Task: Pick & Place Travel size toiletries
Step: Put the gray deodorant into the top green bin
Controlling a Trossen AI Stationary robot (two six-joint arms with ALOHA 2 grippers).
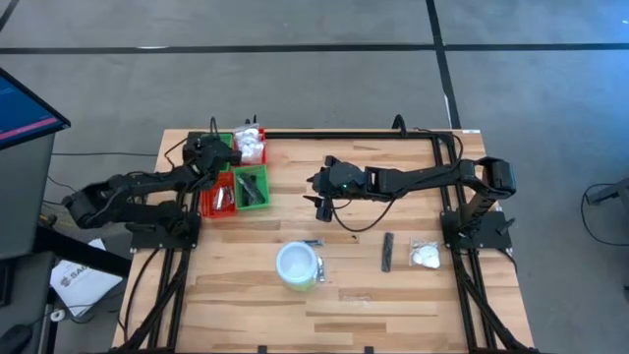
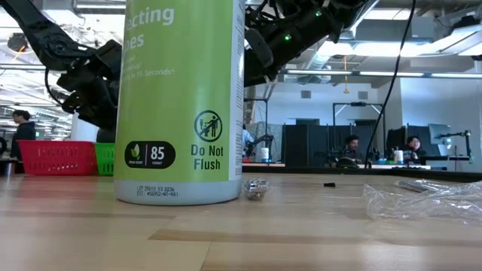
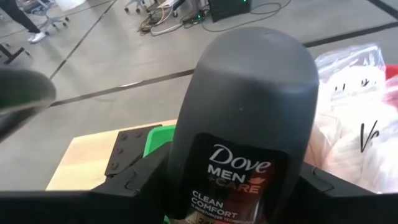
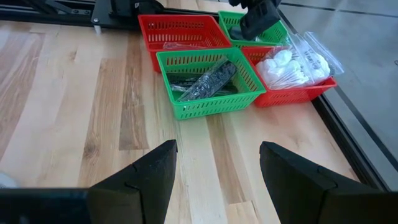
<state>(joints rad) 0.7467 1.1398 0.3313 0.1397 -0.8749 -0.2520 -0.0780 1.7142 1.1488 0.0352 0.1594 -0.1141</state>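
My left gripper (image 1: 209,149) hovers over the tray's far green basket (image 4: 273,34), shut on a dark grey oval Dove deodorant stick (image 3: 249,93). My right gripper (image 1: 322,202) hangs open above bare table right of the tray, its fingers (image 4: 149,171) apart and pointing at the baskets. The near green basket (image 4: 208,81) holds black sticks. A bag of white lumps (image 4: 292,62) fills one red basket. On the table lie a black stick (image 1: 388,251), a clear bag with a white packet (image 1: 426,256) and a small sachet (image 1: 314,243). My left gripper pinches the deodorant stick by the two narrow sides of its labelled body (image 3: 186,174), one finger (image 3: 134,180) on each side. Its rounded end (image 3: 261,50) sticks out beyond the fingers. The stick is lifted clear above the baskets.
A round white tub with a green side (image 1: 298,265) stands near the table's front, filling the low view (image 2: 181,98). The red and green tray (image 1: 218,200) sits at the table's left-far part. Black frame rails (image 1: 344,135) run along the far edge. People sit in the room behind.
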